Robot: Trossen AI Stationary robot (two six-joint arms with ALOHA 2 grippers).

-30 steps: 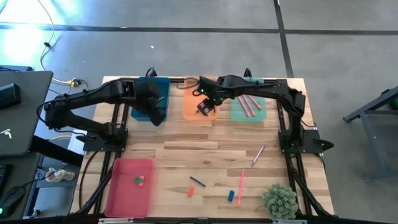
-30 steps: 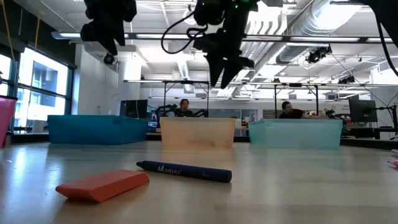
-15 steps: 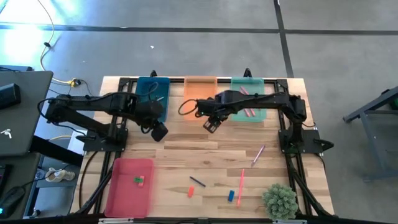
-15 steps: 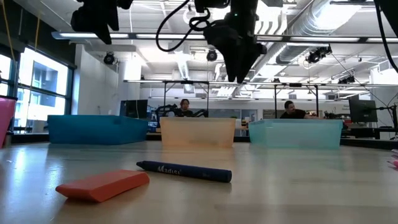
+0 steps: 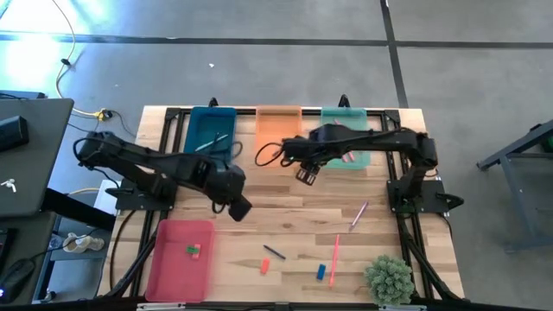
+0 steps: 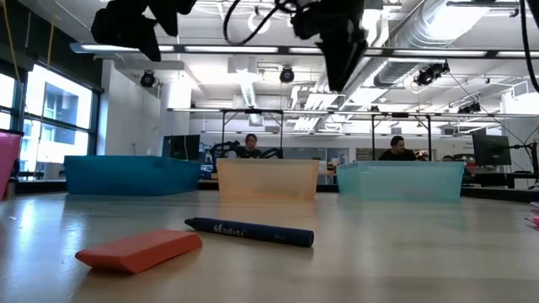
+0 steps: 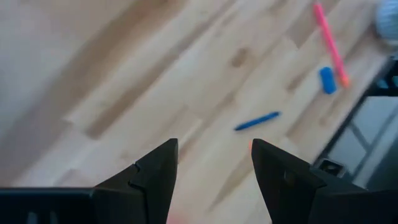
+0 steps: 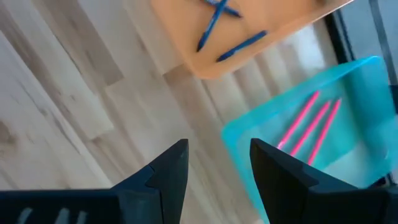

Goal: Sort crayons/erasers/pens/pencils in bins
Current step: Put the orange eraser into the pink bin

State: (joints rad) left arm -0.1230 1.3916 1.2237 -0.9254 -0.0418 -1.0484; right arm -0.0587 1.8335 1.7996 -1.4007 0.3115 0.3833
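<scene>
Two dark arms above a wooden table [image 5: 259,207], both grippers empty with fingers spread apart

Left gripper [image 5: 240,208] out over the middle of the table, between the teal bin [image 5: 212,130] and the loose items at the near edge, held clear of the surface; nothing between the fingers [image 7: 155,174] in its wrist view, only bare planks below, with a dark blue pen [image 7: 257,121], a blue eraser [image 7: 327,79] and a long pink stick [image 7: 329,43] farther off

Right gripper [image 5: 305,174] just in front of the orange bin [image 5: 278,130] and near the mint green bin [image 5: 346,145], also raised, jaws apart and holding nothing; fingers [image 8: 165,174] over bare wood beside both bins

Along the far edge, three bins in a row: teal, orange, mint. Dark blue pens [image 8: 227,28] lying crossed in the orange bin; three pink sticks [image 8: 311,127] side by side in the mint one. Pink-red bin [image 5: 181,257] at the near left corner, with small green and orange erasers [image 5: 194,250] inside

Loose on the near part of the table: dark blue pen [image 5: 275,252], orange eraser [image 5: 265,266] just beside it, blue eraser [image 5: 320,271], pink stick [image 5: 334,259], and a paler pink stick [image 5: 359,214] nearer the right arm's base. Small green plant [image 5: 389,278] at the near right corner

From table height, orange eraser [image 6: 139,250] and dark blue pen [image 6: 249,231] lying flat in the foreground, close together, the three far bins behind them, people seated in the room beyond
</scene>
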